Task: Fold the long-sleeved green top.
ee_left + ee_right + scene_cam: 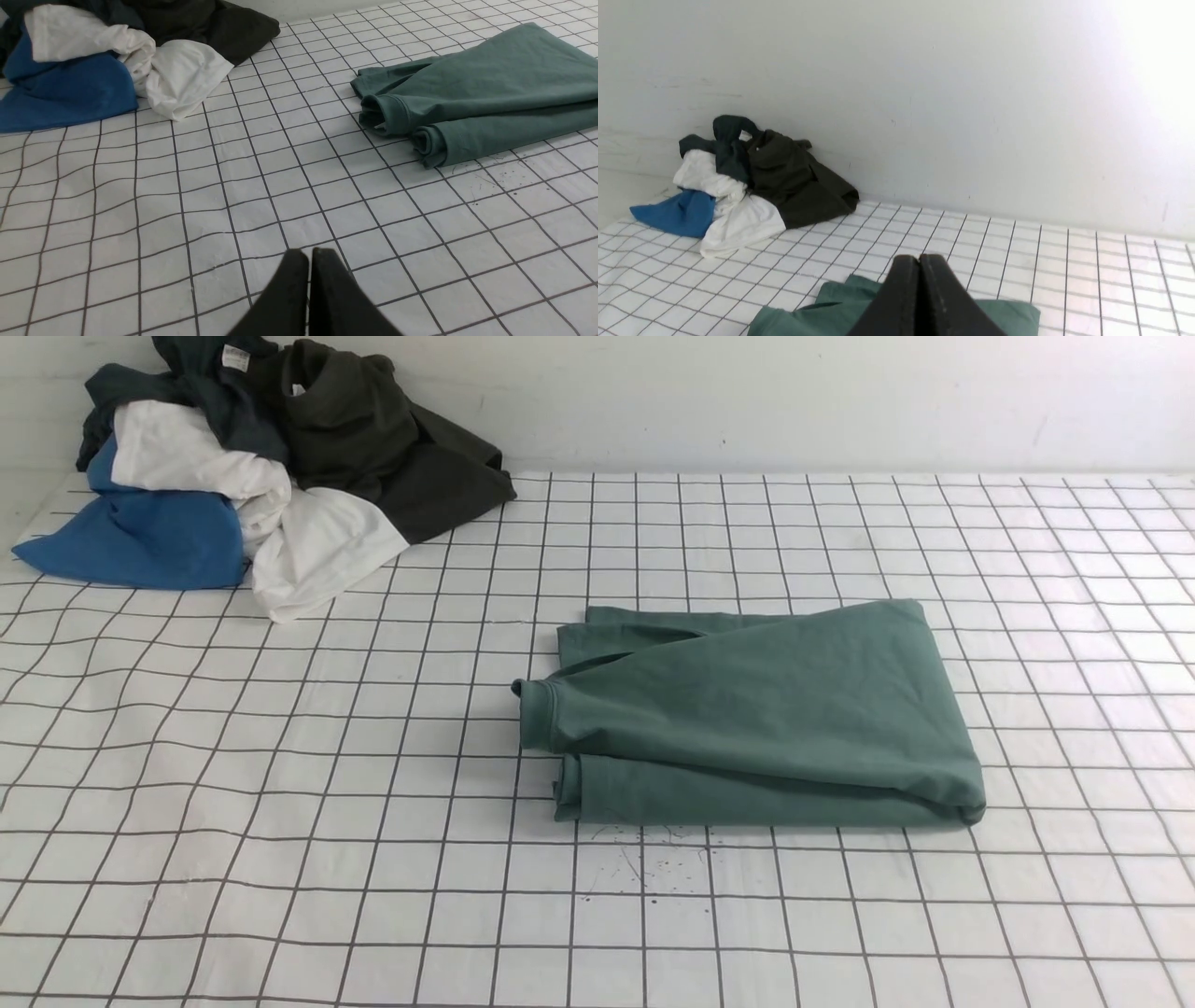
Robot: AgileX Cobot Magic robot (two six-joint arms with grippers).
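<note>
left gripper: pinched closed, holding nothing
right gripper: closed too, empty
green long-sleeved top: folded up, lying ahead of the left gripper, just beyond and under the right one

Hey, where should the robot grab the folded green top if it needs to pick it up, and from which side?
Grip the green long-sleeved top at its thick rolled fold along the near edge, coming from the robot's side. The layers stack there, so one pinch probably catches them all. The loose cuffed sleeve end on the left would likely unfold it.
</note>
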